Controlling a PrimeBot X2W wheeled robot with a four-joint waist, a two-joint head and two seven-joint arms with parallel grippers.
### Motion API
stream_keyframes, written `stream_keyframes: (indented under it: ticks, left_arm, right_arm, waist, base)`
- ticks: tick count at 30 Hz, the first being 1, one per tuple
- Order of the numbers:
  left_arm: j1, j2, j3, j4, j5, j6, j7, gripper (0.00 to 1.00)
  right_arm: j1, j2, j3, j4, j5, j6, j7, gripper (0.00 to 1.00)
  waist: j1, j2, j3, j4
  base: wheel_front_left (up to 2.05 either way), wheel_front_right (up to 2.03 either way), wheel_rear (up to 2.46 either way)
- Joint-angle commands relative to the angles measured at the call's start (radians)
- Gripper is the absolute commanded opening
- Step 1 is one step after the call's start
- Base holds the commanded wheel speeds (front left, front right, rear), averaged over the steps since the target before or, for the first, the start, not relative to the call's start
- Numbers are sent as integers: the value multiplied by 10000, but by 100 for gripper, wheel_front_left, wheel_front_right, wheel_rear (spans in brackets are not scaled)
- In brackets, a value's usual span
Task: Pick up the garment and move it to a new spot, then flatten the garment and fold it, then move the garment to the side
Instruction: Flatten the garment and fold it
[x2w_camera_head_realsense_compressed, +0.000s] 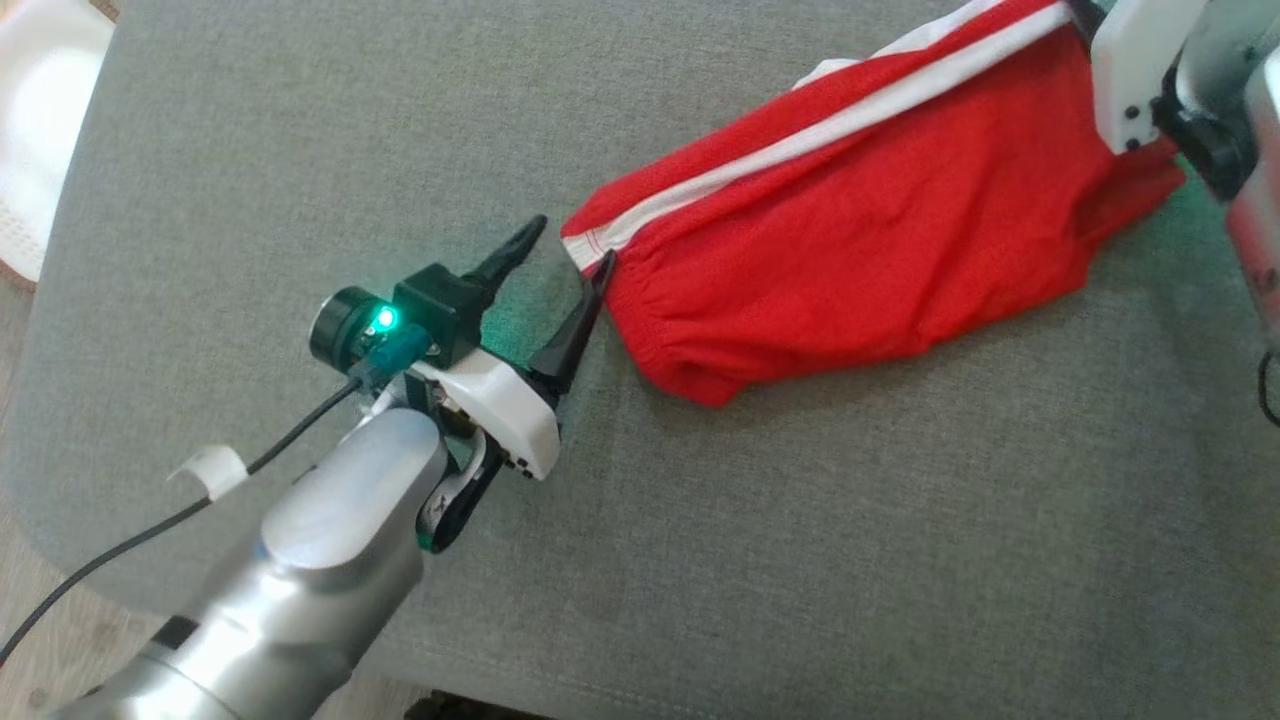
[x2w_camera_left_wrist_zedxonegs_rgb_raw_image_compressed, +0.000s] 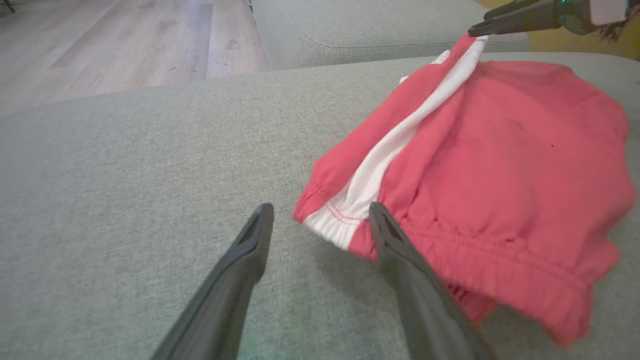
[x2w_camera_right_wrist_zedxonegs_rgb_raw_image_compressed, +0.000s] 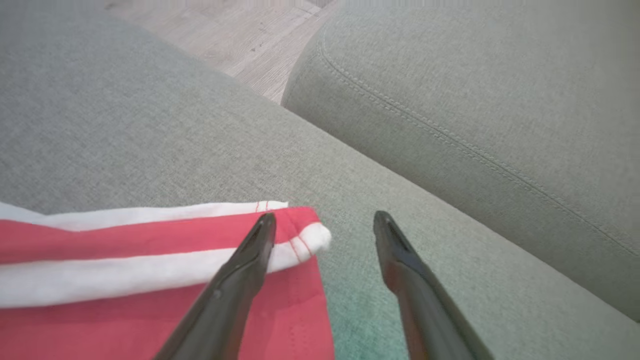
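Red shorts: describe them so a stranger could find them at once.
Start at the grey-green cushion. The red shorts lie on it, toward the robot's right. Their white side stripe and gathered waistband set them apart from the plain upholstery.

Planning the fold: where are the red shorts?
The red shorts lie on the grey cushion, upper right in the head view, between the open left tool at the waistband and the open right tool at the hem.

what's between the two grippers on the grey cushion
The red white-striped fabric garment lies between left gripper and right gripper, clearest in the left wrist view.
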Motion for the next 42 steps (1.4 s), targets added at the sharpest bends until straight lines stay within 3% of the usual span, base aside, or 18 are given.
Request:
stream_keyframes:
  ticks: [1, 12, 17, 25, 32, 42]
  left_arm:
    - [-487, 303, 452, -128, 58, 116, -203, 100]
    - [-305, 595, 1468, -552, -233, 858, -1081, 100]
    - [119, 923, 2164, -983, -5, 1653, -1289, 100]
    - [1441, 697, 3595, -2137, 176, 2256, -1330, 100]
    - [3112, 68, 4664, -2828, 766, 2000, -1332, 100]
    - [4744, -776, 5778, -2896, 1888, 918, -1333, 100]
  right_arm:
    - [-387, 213, -42, -131, 12, 65, -265, 100]
    - [-20, 735, -868, 168, 662, 65, -2711, 100]
    - [723, 1003, -1184, -515, 1345, 65, -3946, 100]
    - [2421, 1174, -1918, -1796, 1809, 65, -5408, 100]
    - [4734, 1878, -3147, -3035, 1506, 65, -5800, 100]
    - [7498, 2780, -4416, -4695, 580, 65, -5517, 100]
  waist:
    - [1, 0, -64, -82]
    - [1, 0, -1018, -817]
    - [1, 0, -1620, -1247]
    - [1, 0, -2342, -1771]
    - [1, 0, -2938, -2088]
    - [1, 0, -3364, -2267]
  base:
    - [0, 0, 0]
    - [0, 0, 0]
    - [0, 0, 0]
    - [0, 0, 0]
    - [0, 0, 0]
    - [0, 0, 0]
